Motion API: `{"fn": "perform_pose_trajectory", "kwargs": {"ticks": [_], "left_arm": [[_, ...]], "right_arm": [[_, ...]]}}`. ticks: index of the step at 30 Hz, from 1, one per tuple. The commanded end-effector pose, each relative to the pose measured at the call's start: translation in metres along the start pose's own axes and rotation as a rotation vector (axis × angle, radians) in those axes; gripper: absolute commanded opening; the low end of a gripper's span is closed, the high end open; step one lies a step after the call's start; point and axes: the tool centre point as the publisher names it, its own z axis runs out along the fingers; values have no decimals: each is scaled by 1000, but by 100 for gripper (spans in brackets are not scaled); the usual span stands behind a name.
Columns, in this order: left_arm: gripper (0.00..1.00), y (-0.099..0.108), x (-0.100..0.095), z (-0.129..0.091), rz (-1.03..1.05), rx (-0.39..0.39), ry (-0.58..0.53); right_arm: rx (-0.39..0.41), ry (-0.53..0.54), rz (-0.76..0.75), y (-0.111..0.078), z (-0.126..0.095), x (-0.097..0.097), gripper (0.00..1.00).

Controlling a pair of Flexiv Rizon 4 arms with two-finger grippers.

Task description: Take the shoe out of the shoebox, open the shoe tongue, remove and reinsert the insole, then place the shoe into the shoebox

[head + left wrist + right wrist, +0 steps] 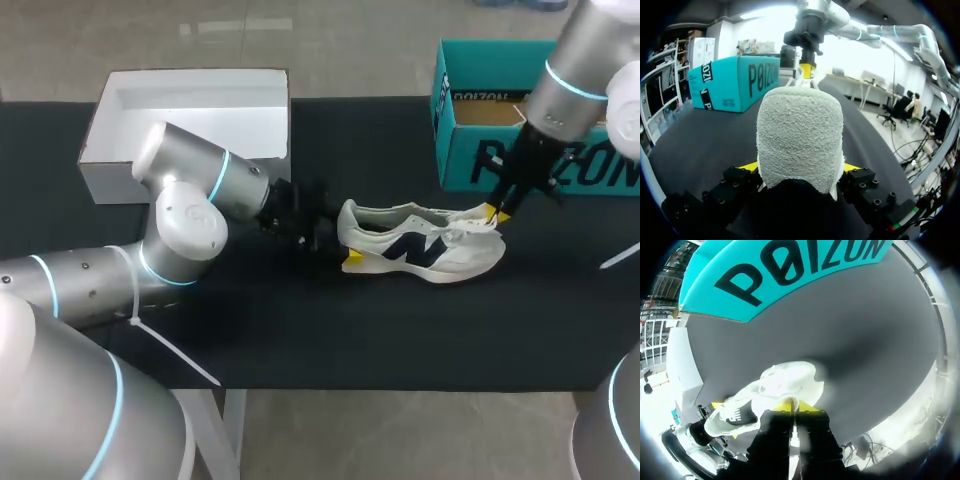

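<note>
Shoe, heel within left pincer, top edge obscured under right pincer

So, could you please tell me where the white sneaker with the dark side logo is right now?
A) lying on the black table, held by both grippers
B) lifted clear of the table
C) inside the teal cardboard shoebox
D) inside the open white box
A: the white sneaker lies on the black table, with the left gripper clamped on its heel and the right gripper pinching its top.
</note>
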Motion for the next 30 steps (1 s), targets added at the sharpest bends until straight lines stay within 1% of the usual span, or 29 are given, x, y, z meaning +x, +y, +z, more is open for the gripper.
{"fn": "perform_pose_trajectory", "kwargs": {"ticks": [1,2,5,10,13,16,19,22,25,27,29,30], "left_arm": [[0,2,0,-2,-1,-4,0],[0,2,0,-2,-1,-4,0],[0,2,0,-2,-1,-4,0],[0,2,0,-2,-1,-4,0],[0,2,0,-2,-1,-4,0],[0,2,0,-2,-1,-4,0],[0,2,0,-2,-1,-4,0],[0,2,0,-2,-1,-4,0],[0,2,0,-2,-1,-4,0],[0,2,0,-2,-1,-4,0],[0,2,0,-2,-1,-4,0],[0,2,0,-2,-1,-4,0]], "right_arm": [[25,54,-17,6,10,1,52],[30,56,-20,6,12,3,100],[34,49,-15,5,13,5,100],[22,9,4,4,2,10,100],[25,-14,33,3,-1,6,100],[36,-39,53,1,2,1,100],[49,-35,69,-2,7,-2,100],[31,-33,65,-2,-2,-1,100],[-11,-21,49,-3,-20,5,100],[-51,1,11,-5,-36,13,100],[-104,59,-141,-10,-51,27,100],[-125,128,-255,-12,-58,35,100]]}}
